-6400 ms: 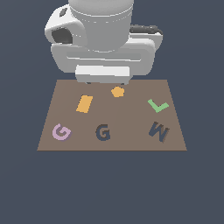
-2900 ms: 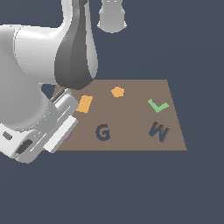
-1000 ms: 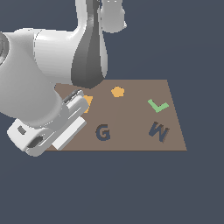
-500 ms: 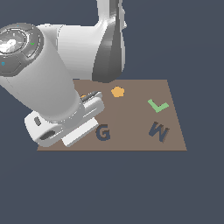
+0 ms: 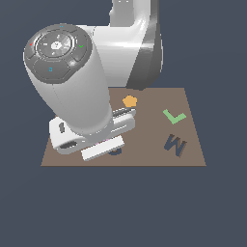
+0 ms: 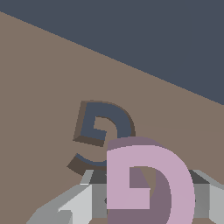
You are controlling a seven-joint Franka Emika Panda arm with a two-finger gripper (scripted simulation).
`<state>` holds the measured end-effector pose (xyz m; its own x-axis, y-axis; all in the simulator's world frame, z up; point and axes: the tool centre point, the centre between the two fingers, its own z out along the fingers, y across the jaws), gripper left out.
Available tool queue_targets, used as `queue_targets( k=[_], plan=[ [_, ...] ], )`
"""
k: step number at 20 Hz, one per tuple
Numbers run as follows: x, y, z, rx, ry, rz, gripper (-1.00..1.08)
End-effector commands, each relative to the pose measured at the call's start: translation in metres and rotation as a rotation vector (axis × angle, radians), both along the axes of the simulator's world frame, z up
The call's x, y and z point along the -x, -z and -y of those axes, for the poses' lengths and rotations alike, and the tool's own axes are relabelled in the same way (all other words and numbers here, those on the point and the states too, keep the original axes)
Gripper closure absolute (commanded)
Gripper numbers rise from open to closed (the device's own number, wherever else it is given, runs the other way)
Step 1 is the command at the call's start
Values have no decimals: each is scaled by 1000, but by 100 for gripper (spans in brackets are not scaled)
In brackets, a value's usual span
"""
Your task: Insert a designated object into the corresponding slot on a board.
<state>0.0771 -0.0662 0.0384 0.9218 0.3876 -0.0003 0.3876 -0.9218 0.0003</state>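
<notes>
The pink G block (image 6: 148,183) was matte, flat-faced, pale pink-lilac w/ squared inner edges, no markings. It sat between my fingers (image 6: 83,203), grey faceted pads on both sides, so my gripper (image 6: 148,199) was clamped on it. It hung above the brown board (image 6: 39,87), overlapping one edge of the G slot (image 6: 105,131) in the wrist view, not seated. The slot was a dark navy recess w/ brown side walls, same G outline. In the exterior view my glossy white arm hid block and most of the slot; only a dark bit (image 5: 115,151) showed. Elsewhere on the board: dark W recess (image 5: 174,144), green L (image 5: 173,116), orange pentagon-ish piece (image 5: 129,101). No readable text anywhere.
</notes>
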Motion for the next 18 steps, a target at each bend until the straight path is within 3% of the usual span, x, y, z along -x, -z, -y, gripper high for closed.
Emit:
queue_targets(
  k=[1, 10, 18],
  plan=[
    [-2, -1, -8, 0, 54, 0, 108],
    [-9, -2, -29, 0, 178, 0, 108],
    [-12, -2, -34, 0, 212, 0, 108]
  ],
)
